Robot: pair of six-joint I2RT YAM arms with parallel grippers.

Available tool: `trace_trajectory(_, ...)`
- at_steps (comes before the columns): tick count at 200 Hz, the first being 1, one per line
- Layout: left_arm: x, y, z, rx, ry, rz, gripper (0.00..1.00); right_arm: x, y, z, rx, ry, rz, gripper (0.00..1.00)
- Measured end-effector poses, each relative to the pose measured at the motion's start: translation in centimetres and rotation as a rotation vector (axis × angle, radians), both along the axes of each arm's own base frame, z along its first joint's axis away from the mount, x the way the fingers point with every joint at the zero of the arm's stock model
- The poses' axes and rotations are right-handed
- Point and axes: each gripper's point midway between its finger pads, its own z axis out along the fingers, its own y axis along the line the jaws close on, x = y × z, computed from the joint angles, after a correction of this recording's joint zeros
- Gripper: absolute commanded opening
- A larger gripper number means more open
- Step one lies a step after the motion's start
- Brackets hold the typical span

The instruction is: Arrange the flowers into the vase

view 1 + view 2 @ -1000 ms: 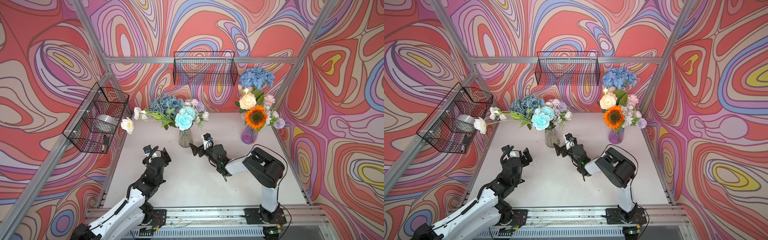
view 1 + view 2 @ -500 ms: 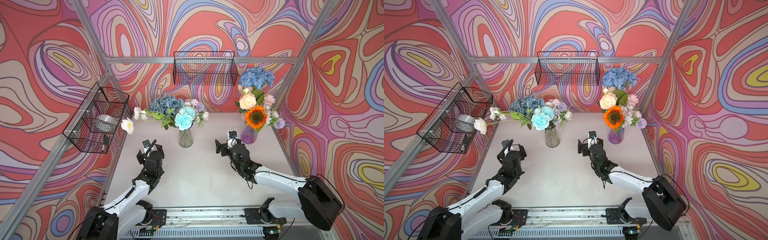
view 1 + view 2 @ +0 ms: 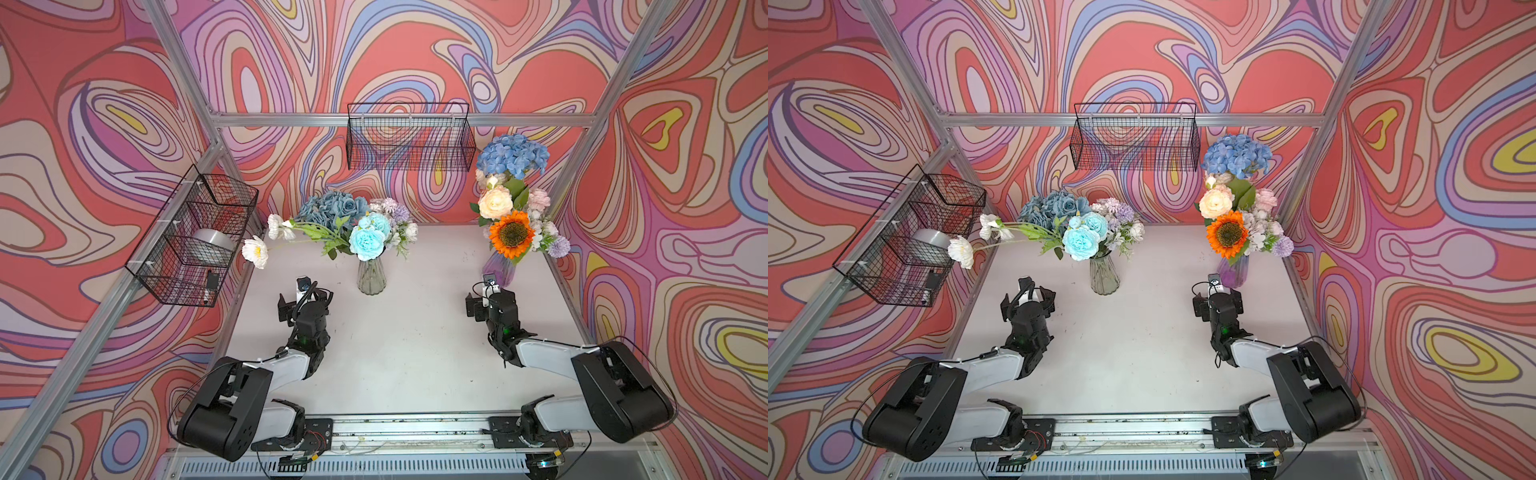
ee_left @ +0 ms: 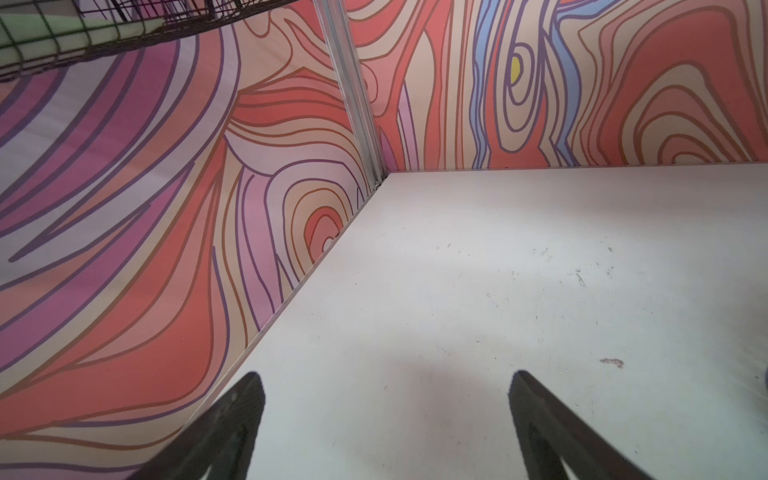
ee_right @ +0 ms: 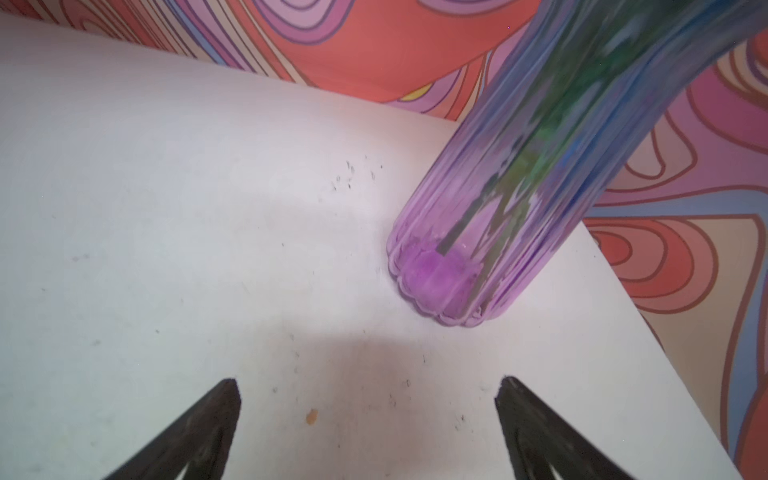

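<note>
Both arms reach low and forward over the worktop, the left fingers and right fingers spread wide and holding nothing. The flowers stand in a grey vase and a purple vase, which is just beyond the right fingers.

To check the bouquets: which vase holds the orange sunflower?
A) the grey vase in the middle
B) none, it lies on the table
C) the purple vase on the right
C: the sunflower stands in the bunch above the purple vase, apart from the grey vase.
</note>
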Motion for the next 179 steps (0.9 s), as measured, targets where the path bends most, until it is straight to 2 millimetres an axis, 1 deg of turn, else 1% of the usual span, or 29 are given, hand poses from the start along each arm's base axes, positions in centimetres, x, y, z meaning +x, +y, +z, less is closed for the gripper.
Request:
trace_trajectory(17, 0.5, 0.4, -1.1, -0.004, 0.021, -0.012, 0.96, 0.9, -0.6, 0.2, 0.01, -0.034, 0.005, 0.98)
trace_trajectory(38, 1.1, 0.5, -2.4, -0.019, 0.053, -0.05, 0.96, 2.1, -1.9, 0.7, 0.037, -0.081, -0.007, 0.98)
trace_trajectory(64, 1.5, 0.1, -3.3, -0.043, 0.068, -0.121, 0.97, 3.7, -2.7, 1.2, 0.095, -0.128, -0.002, 0.98)
trace_trajectory(92, 2.0, -0.5, -4.0, -0.083, 0.078, -0.193, 0.95, 4.4, -3.4, 1.3, 0.15, -0.169, 0.005, 0.98)
trace_trajectory(100, 2.1, -0.4, -4.2, -0.101, 0.08, -0.209, 0.95, 4.6, -3.6, 1.1, 0.16, -0.18, 0.001, 0.98)
trace_trajectory(105, 2.3, -0.3, -4.4, -0.111, 0.079, -0.216, 0.95, 4.5, -3.8, 0.6, 0.168, -0.165, -0.003, 0.98)
trace_trajectory(117, 2.6, 0.0, -5.3, -0.133, 0.108, -0.223, 0.94, 4.5, -4.1, -0.3, 0.187, -0.138, -0.012, 0.98)
trace_trajectory(126, 2.7, 0.0, -5.8, -0.148, 0.129, -0.23, 0.93, 4.8, -4.4, -0.5, 0.202, -0.125, -0.021, 0.98)
trace_trajectory(146, 3.0, -0.4, -5.8, -0.164, 0.134, -0.249, 0.94, 5.6, -5.2, 0.2, 0.225, -0.145, -0.041, 0.98)
trace_trajectory(157, 3.3, -0.4, -5.8, -0.174, 0.143, -0.249, 1.0, 5.7, -5.4, 0.4, 0.231, -0.152, -0.048, 0.98)
trace_trajectory(179, 3.9, 0.0, -5.4, -0.192, 0.133, -0.236, 1.0, 5.7, -5.4, 0.3, 0.238, -0.149, -0.048, 0.98)
